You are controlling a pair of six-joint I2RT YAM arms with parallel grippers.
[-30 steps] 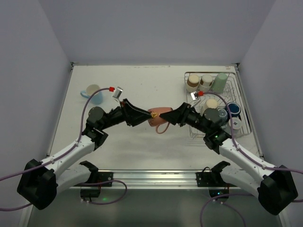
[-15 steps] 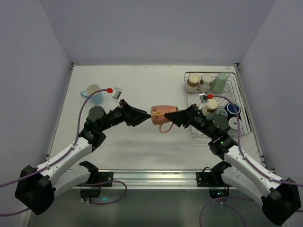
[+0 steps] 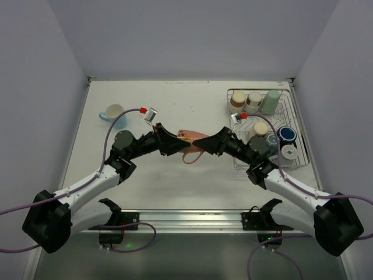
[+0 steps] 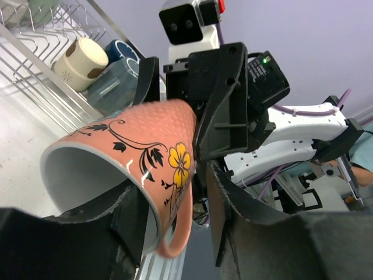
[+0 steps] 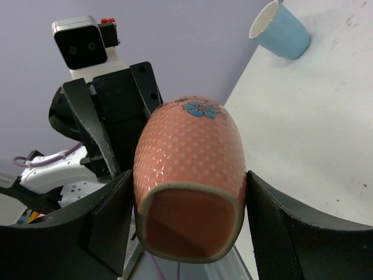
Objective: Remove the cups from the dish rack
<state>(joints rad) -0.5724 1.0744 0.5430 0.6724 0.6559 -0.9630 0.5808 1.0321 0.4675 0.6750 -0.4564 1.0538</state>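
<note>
Right gripper (image 5: pixel 189 227) clamps the salmon mug (image 4: pixel 134 140) by its base (mid-air). Left gripper (image 4: pixel 175 192), jaws half-open, loosely straddles the rim.

- The white table (image 3: pixel 175 181) carries two things directly on its top.
- The wire dish rack (image 3: pixel 259 90) stands flat on it, along the right edge.
- A light blue cup (image 3: pixel 114 113) stands upright, mouth up, well apart to the left of the dish rack.
</note>
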